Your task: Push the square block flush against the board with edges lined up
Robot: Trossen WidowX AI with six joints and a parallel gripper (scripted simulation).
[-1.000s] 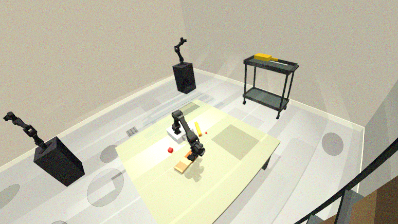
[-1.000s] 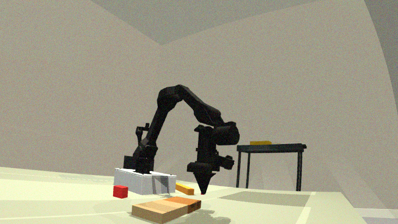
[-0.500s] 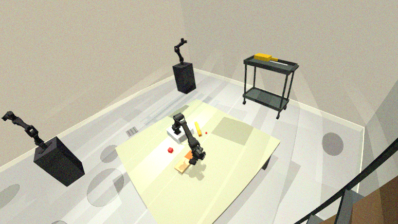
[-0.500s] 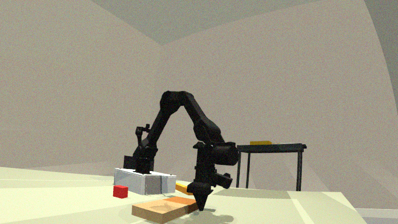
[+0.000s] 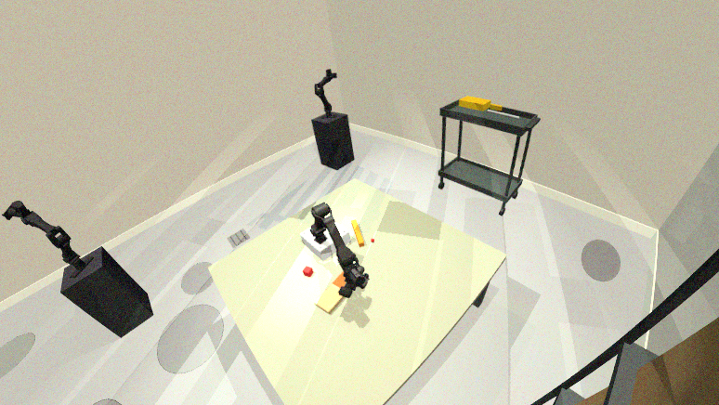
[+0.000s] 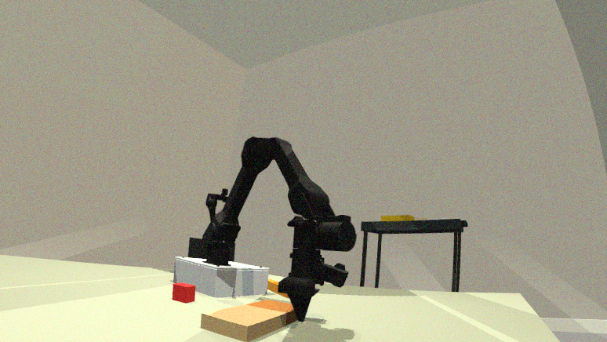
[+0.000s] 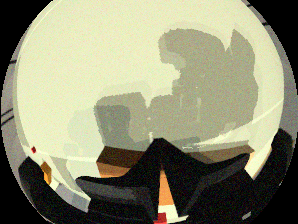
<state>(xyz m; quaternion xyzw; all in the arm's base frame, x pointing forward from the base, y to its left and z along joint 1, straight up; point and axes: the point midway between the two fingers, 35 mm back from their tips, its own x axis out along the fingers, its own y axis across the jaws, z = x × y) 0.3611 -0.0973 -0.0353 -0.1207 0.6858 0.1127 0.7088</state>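
The orange square block [image 5: 339, 280] [image 6: 268, 304] [image 7: 120, 156] lies flat against or very near one end of the tan board [image 5: 329, 300] [image 6: 235, 317] [image 7: 232, 151]. The two look in line in the exterior view, but the fingers hide part of the seam and the far edges, so I cannot tell if they are exactly even. My gripper [image 5: 346, 293] [image 6: 301, 319] [image 7: 158, 141] is shut and empty, pointing down. Its tips are low, close beside the long side of the pair near the block. I cannot tell whether they touch it.
A red cube [image 5: 307, 271] [image 6: 183, 292] lies left of the block. The white arm base [image 5: 321, 247] [image 6: 199, 278], a yellow bar [image 5: 358, 233] and a tiny red cube [image 5: 372, 240] are farther back on the table [image 5: 402, 311]. A cart [image 5: 482, 180] stands beyond it.
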